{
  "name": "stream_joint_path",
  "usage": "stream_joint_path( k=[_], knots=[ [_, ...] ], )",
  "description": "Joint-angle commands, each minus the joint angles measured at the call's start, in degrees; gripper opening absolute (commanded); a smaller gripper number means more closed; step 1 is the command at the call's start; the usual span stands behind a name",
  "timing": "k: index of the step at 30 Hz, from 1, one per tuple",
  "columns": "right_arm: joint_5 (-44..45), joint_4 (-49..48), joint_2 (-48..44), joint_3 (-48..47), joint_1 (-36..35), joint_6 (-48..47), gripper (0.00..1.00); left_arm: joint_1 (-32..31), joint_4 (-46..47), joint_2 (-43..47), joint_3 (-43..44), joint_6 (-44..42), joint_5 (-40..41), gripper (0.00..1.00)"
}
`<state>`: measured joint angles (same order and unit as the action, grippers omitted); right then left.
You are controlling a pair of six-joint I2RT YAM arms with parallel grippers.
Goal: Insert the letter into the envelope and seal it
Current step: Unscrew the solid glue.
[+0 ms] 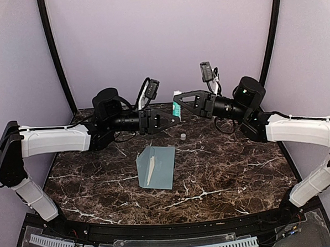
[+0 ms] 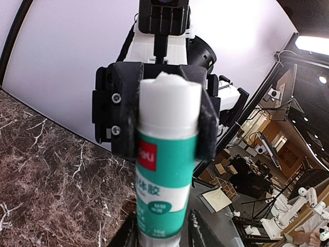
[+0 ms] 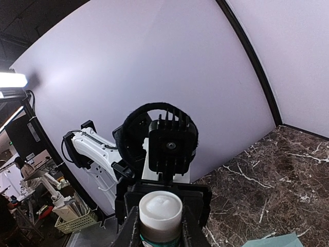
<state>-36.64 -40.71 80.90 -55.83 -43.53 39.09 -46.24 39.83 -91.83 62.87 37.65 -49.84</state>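
The pale blue-grey envelope (image 1: 159, 167) lies flat mid-table. A narrow white strip (image 1: 150, 168) on its left half looks like the letter's edge inside it. Both grippers meet in the air behind it. My right gripper (image 1: 179, 104) (image 3: 160, 229) is shut on the upper body of a white-and-green glue stick (image 1: 177, 105) (image 2: 167, 154) (image 3: 160, 208), whose uncapped white glue tip shows. My left gripper (image 1: 174, 118) (image 2: 162, 235) straddles the stick's base. Its fingers (image 2: 208, 231) stand close on either side, with a slight gap on the right.
A small pale cap (image 1: 183, 136) stands on the dark marble table (image 1: 228, 170) between the grippers and the envelope. One envelope corner (image 3: 275, 241) shows in the right wrist view. Purple walls enclose the back and sides.
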Motion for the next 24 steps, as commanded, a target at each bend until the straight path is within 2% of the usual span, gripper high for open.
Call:
stream_joint_path(
  k=[1, 13, 24],
  knots=[
    [3.13, -0.89, -0.12, -0.73, -0.58, -1.33, 0.02, -0.4, -2.7, 1.93, 0.61, -3.12, 1.94, 0.27],
    [16.76, 12.26, 0.33, -3.68, -4.0, -9.34, 0.0, -0.43, -15.22, 4.58, 1.41, -10.73, 13.23, 0.1],
    [35.43, 21.94, 6.28, -9.99, -10.14, -12.15, 0.0, -1.08, -29.28, 5.35, 3.56, -15.74, 33.89, 0.04]
  ],
)
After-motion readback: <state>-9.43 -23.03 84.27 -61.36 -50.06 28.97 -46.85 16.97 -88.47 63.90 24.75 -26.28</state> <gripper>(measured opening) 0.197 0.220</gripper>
